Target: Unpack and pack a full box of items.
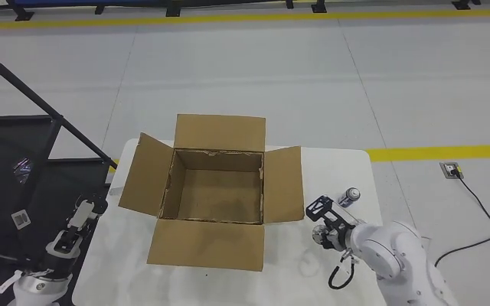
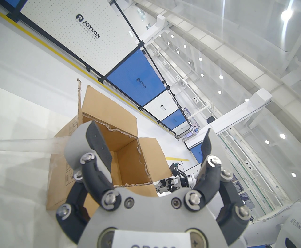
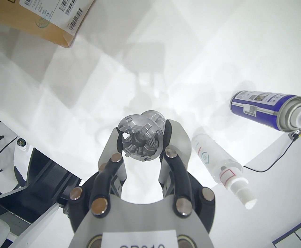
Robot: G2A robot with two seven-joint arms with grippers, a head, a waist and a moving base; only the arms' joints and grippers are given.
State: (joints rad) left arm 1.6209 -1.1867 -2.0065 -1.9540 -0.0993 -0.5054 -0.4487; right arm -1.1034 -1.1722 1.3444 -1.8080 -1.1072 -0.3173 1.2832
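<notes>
**Top view.** Cardboard box is sitting in the middle of the white worktop, all four flaps splayed outward and its opening facing up. Left gripper is hanging at the worktop's left edge, apart from the box. Right gripper is hovering just beyond the box's right flap. Blue spray can is resting near it, toward the worktop's far right.

**Left wrist view.** Left gripper is standing wide apart, with nothing between its fingers. The cardboard box is showing ahead of it, flaps raised. The other arm's gripper is showing farther off, past the box.

**Right wrist view.** Right gripper is clamping a round, toothed metal part between its pads, above the worktop. Clear spray bottle with a white nozzle is standing upright just beside the gripper. The blue spray can is standing upright beyond the bottle, apart from it. One labelled corner of the box is showing farther off.
</notes>
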